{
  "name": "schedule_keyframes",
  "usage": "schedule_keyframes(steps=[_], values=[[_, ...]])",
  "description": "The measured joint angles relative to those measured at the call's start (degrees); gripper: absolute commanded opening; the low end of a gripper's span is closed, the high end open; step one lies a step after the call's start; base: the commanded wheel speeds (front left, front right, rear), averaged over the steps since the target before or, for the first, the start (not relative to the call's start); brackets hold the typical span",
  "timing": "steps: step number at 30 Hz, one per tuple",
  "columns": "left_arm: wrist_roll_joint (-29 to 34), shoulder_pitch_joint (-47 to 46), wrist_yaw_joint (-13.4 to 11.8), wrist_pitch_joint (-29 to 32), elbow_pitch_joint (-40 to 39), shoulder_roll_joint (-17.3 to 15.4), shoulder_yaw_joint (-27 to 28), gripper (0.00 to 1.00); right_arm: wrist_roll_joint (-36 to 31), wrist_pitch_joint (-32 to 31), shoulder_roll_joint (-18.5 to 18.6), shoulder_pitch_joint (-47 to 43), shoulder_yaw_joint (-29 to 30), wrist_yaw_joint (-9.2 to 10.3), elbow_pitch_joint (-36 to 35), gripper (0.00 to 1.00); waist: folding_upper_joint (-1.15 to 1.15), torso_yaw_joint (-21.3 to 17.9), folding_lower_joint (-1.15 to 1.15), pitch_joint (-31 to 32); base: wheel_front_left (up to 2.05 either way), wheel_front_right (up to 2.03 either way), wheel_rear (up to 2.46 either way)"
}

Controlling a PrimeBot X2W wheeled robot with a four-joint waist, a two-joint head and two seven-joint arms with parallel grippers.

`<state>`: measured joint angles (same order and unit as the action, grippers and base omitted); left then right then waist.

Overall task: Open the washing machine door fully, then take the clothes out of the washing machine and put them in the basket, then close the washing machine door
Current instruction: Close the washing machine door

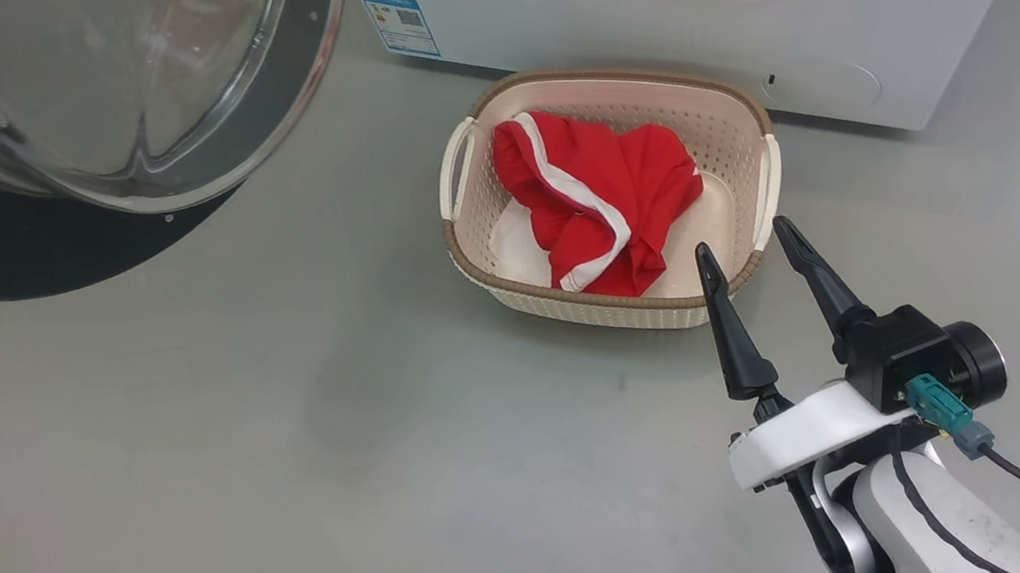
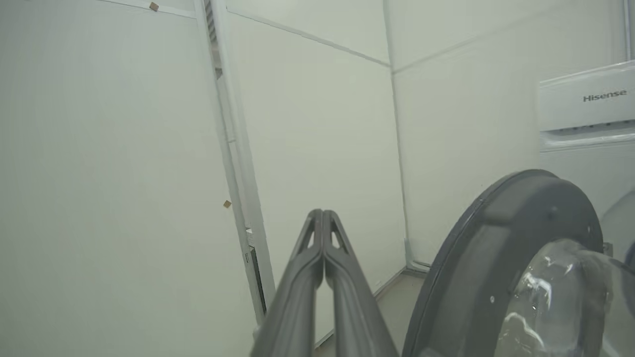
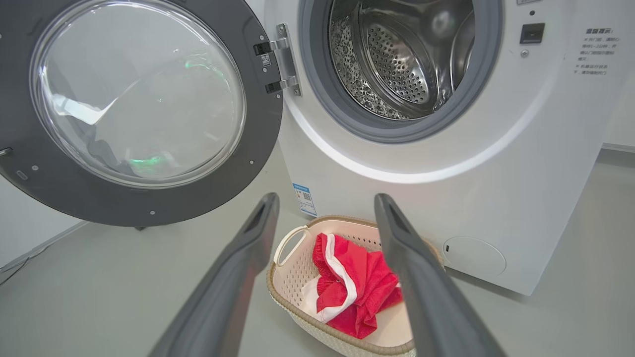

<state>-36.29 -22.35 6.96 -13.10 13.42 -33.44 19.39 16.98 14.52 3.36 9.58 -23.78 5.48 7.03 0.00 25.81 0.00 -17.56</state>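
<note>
2 of the 3 steps look done as far as I can tell: the washing machine door (image 3: 139, 114) is swung wide open, and the clothes (image 1: 599, 202) are sitting in the basket (image 1: 609, 71), a red piece with white trim on top of something white. The drum (image 3: 397, 64) of the washing machine (image 3: 496, 188) looks bare from the right wrist view, though I can't see all of it, so I'd guess nothing's left inside. That leaves shutting the door. The right end effector (image 1: 742, 237) hangs by the basket's near right corner, fingers spread wide, holding nothing. The left end effector (image 2: 322, 214) has its fingers pressed together with nothing between them. The door's dark rim sits just off to its right in that wrist view, near but not touching, so it's probably the one to push it closed.
</note>
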Motion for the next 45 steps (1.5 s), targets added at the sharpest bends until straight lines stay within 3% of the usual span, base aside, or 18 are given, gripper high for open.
schedule_keyframes(steps=[6, 8, 10, 18, 24, 33, 45], values=[[-9.9, -4.76, 0.0, 3.91, 7.7, -3.25, 5.37, 0.0, 0.01, 0.0, 0.12, 1.19, -1.3, 0.26, 0.44, 1.0, 0.0, -2.43, 0.0, -1.48, 0.0, 0.0, 0.0], [-15.96, -7.66, 0.0, 7.4, 13.08, -4.48, 8.12, 0.0, 0.05, 0.0, 0.16, 1.84, -2.0, 0.31, 0.67, 1.0, 0.0, -3.98, 0.0, -2.22, 0.0, 0.0, 0.0], [-18.27, -9.26, 0.0, 9.83, 17.12, -5.3, 9.62, 0.0, 0.13, 0.0, 0.18, 2.03, -2.33, 0.32, 0.77, 1.0, 0.0, -5.01, 0.0, -2.66, 0.0, 0.0, 0.0], [-30.25, -17.81, -0.78, 20.31, 30.84, -5.43, 16.22, 0.0, 0.65, 0.0, 0.2, 3.18, -3.34, 0.76, 1.03, 1.0, 0.0, -8.66, 0.0, -3.7, 0.0, 0.0, 0.0], [-33.67, -22.02, -3.9, 27.33, 37.26, -5.38, 16.96, 0.0, 1.03, 0.0, 0.2, 3.18, -3.61, 1.18, 1.09, 1.0, 0.0, -10.42, 0.0, -3.73, 0.0, 0.0, 0.0], [-36.9, -27.09, -9.59, 31.9, 44.56, -6.24, 20.23, 0.0, 1.03, 0.0, 0.21, 3.35, -4.36, 1.25, 1.09, 1.0, 0.0, -11.49, 0.0, -3.7, 0.0, 0.0, 0.0], [-37.34, -31.52, -10.96, 39.57, 48.47, -7.46, 17.92, 0.0, 0.99, 0.0, 0.2, 4.09, -4.89, 1.33, 0.92, 1.0, 0.0, -13.14, 0.0, -4.6, 0.0, 0.0, 0.0]])
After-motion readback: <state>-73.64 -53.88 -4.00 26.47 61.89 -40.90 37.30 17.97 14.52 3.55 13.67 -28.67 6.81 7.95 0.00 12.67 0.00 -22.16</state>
